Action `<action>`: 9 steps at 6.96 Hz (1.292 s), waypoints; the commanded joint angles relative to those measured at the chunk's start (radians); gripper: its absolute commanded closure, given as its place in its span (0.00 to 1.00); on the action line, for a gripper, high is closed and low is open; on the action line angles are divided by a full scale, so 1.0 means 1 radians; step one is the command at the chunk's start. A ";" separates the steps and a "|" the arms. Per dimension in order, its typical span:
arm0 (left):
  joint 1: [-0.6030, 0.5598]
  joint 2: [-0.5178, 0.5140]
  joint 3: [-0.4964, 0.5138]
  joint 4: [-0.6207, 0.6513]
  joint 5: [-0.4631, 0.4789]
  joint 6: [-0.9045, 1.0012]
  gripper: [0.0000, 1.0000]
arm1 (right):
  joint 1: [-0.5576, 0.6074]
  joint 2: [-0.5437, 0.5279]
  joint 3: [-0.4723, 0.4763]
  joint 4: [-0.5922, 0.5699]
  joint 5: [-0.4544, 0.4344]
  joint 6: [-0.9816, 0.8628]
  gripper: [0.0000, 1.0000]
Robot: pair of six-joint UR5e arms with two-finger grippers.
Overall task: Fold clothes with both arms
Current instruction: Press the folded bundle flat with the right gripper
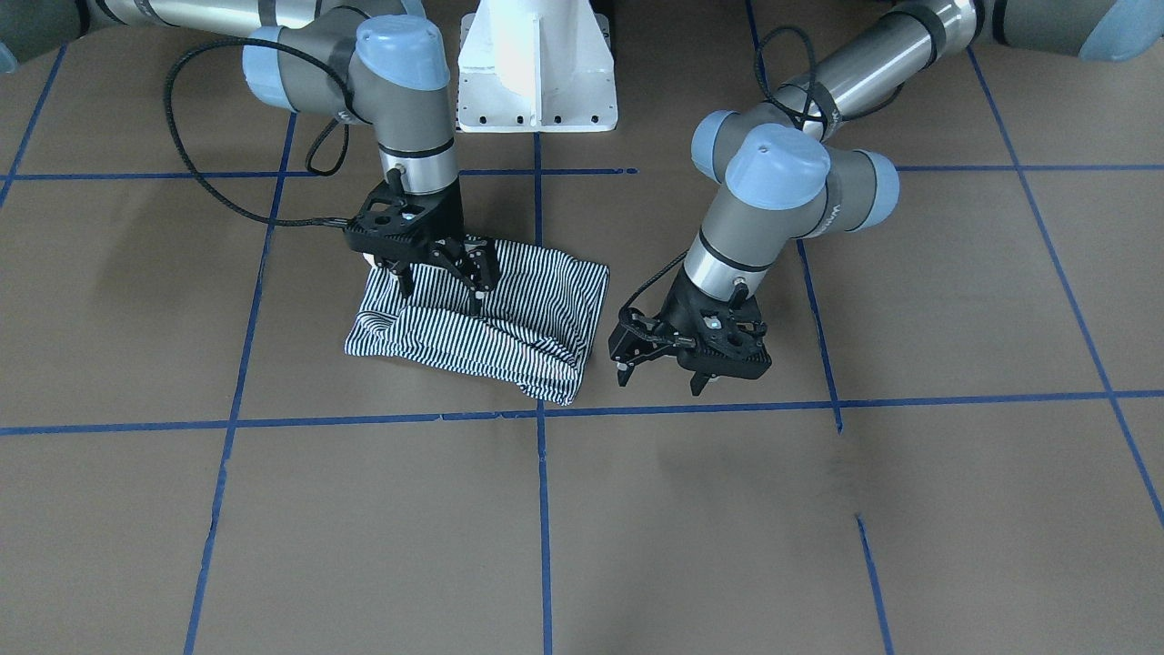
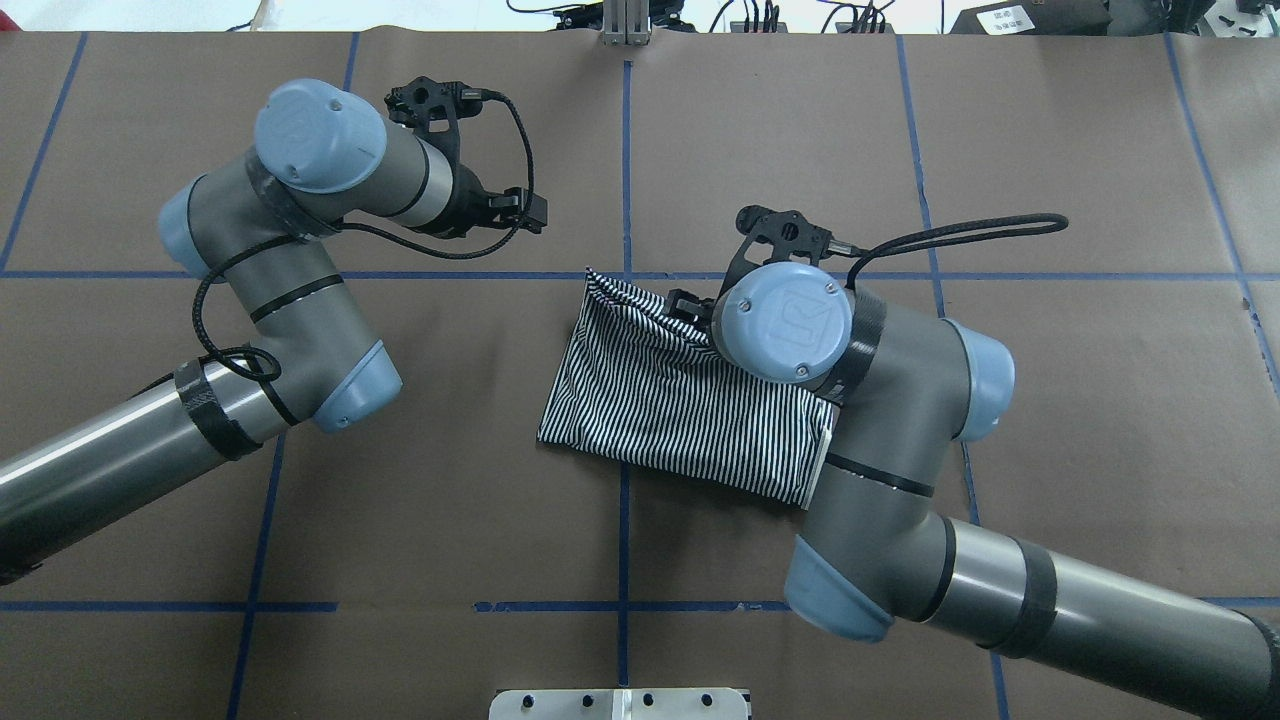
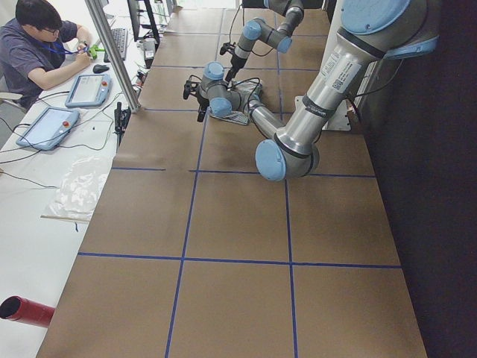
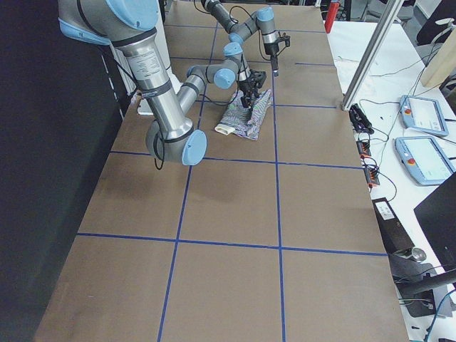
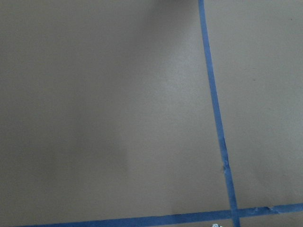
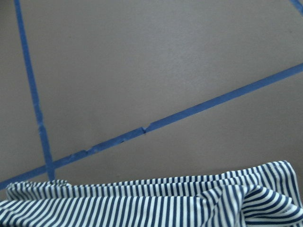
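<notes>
Front-facing: folded striped polo shirt [image 1: 509, 318] lies on the counter [image 1: 637, 528]; right gripper [image 1: 439, 284] stands over it, jaws spread wide, tips well above the fabric, apparently holding nothing. Left gripper [image 1: 662, 375] hangs just beside the shirt's edge, jaws parted, empty. Overhead: right arm [image 2: 900, 400] covers one shirt corner.

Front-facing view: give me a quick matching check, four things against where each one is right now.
Things:
1. striped shirt
2. left gripper
3. right gripper
4. white pedestal

Places:
a. jaws open, over the shirt
b. top centre, at the robot's base
c. folded bundle lying on the brown table cover
d. jaws open over bare cover, beside the shirt

Pairs: 1-c, 2-d, 3-a, 4-b.
</notes>
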 commanded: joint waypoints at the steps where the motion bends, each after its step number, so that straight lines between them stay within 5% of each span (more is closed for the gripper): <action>1: -0.008 0.015 -0.003 -0.014 -0.010 0.003 0.00 | -0.066 0.095 -0.126 -0.009 -0.076 0.002 0.00; 6: -0.008 0.026 -0.023 -0.014 -0.010 -0.009 0.00 | -0.084 0.142 -0.263 -0.004 -0.137 0.048 0.00; 9: -0.007 0.026 -0.023 -0.014 -0.010 -0.007 0.00 | 0.010 0.166 -0.359 0.003 -0.136 -0.007 0.00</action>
